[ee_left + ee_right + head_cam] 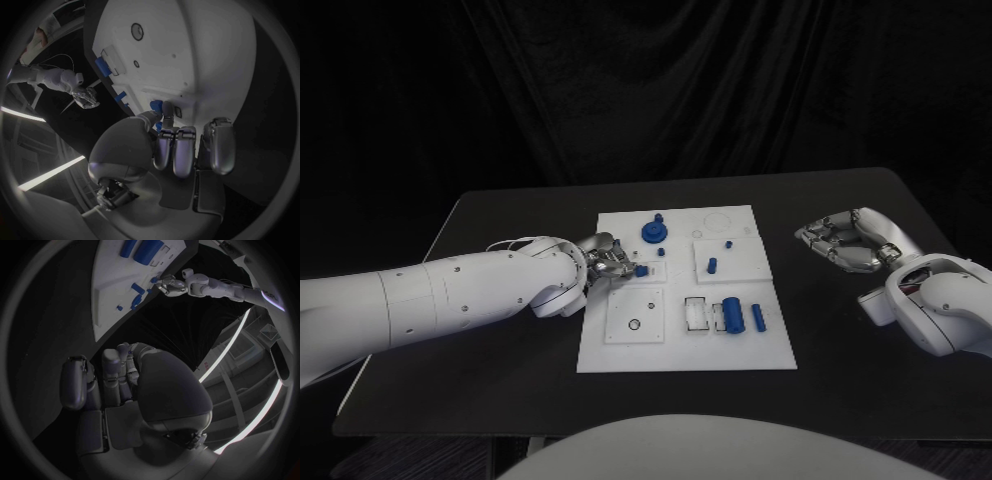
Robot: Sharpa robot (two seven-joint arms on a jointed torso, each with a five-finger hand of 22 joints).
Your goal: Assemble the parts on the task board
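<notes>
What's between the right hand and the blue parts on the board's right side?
Nothing visible. The right hand hovers off the task board's right edge, fingers curled, holding nothing; bare black table lies between it and the nearest blue parts.

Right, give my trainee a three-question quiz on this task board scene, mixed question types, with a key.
1. True or false: the left hand pinches a small blue part over the task board.
2. Which hand hangs off the board over the black table? A left, B right.
3. Fill in: the right hand holds ____.

Key: 1 true; 2 B; 3 nothing.
</notes>
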